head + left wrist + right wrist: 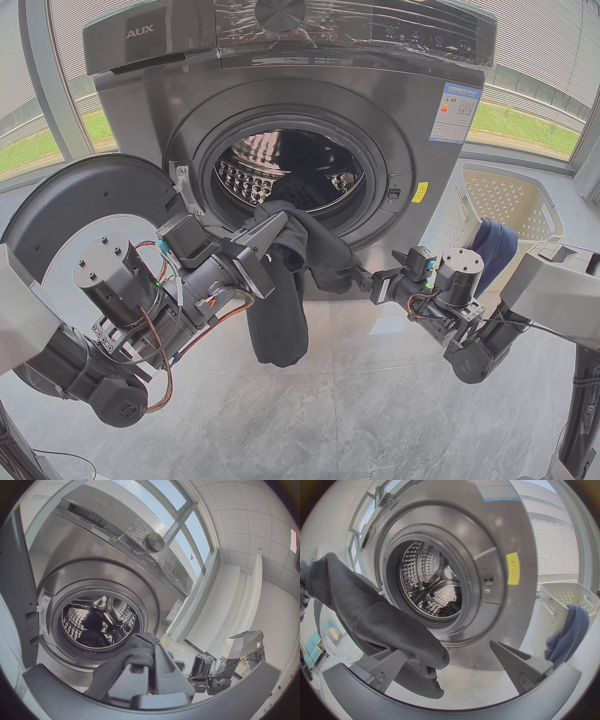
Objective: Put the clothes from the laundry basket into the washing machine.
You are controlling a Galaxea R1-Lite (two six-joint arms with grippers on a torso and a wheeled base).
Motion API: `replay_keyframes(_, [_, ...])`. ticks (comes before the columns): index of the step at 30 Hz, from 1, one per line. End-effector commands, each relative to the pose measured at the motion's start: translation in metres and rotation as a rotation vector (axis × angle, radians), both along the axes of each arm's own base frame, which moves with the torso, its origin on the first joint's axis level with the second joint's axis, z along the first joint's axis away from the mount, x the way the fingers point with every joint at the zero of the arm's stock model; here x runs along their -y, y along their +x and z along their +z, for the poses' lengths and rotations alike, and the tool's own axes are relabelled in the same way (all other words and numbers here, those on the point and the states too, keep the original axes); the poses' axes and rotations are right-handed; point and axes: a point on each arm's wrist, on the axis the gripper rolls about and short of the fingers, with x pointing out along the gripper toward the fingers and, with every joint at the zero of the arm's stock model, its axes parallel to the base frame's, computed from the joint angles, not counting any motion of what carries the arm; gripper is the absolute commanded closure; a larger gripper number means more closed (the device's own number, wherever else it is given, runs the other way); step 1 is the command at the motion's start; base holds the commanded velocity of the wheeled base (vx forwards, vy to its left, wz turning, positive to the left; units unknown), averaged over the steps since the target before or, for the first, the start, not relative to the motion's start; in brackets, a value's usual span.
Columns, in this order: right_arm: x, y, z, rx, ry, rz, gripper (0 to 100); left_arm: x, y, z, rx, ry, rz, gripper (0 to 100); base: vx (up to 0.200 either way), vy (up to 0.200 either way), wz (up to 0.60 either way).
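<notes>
A dark grey garment (281,300) hangs in front of the washing machine's open drum (290,172), one end draped down toward the floor. My left gripper (275,228) is shut on the garment (137,652) just below the drum opening. My right gripper (450,655) stands open beside the cloth (378,620), with one finger (381,667) against it and the other finger (518,664) in free air. A dark piece of clothing (450,608) lies inside the drum. A blue garment (497,247) hangs over the rim of the white laundry basket (512,200) right of the machine.
The machine's round door (81,206) stands swung open to the left, behind my left arm. Grey tiled floor (350,400) lies in front of the machine. Windows run behind the machine and the basket.
</notes>
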Motion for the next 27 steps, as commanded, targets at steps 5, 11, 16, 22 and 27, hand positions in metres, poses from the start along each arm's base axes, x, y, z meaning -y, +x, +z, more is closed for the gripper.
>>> replay_keyframes(5, [-0.05, -0.014, 0.0, 0.021, 0.013, 0.121, 0, 0.001, 0.001, -0.005, -0.013, 0.01, -0.003, 100, 0.0, 0.0, 0.0])
replay_keyframes(11, [-0.068, -0.031, 0.012, 0.042, 0.032, 0.178, 0, 0.0, 0.003, -0.004, -0.009, 0.007, 0.005, 100, 0.0, 0.0, 0.0])
replay_keyframes(16, [-0.068, -0.035, 0.02, 0.057, 0.044, 0.184, 0, -0.001, 0.003, -0.004, -0.009, 0.007, 0.006, 100, 0.0, 0.0, 0.0])
replay_keyframes(22, [-0.053, -0.027, 0.021, 0.053, 0.043, 0.126, 0, -0.001, 0.003, -0.001, -0.002, 0.002, 0.008, 100, 0.0, 0.0, 0.0])
replay_keyframes(27, [-0.019, -0.011, 0.017, 0.034, 0.032, 0.024, 0, -0.002, 0.002, 0.0, 0.0, 0.002, 0.01, 100, 0.0, 0.0, 0.0])
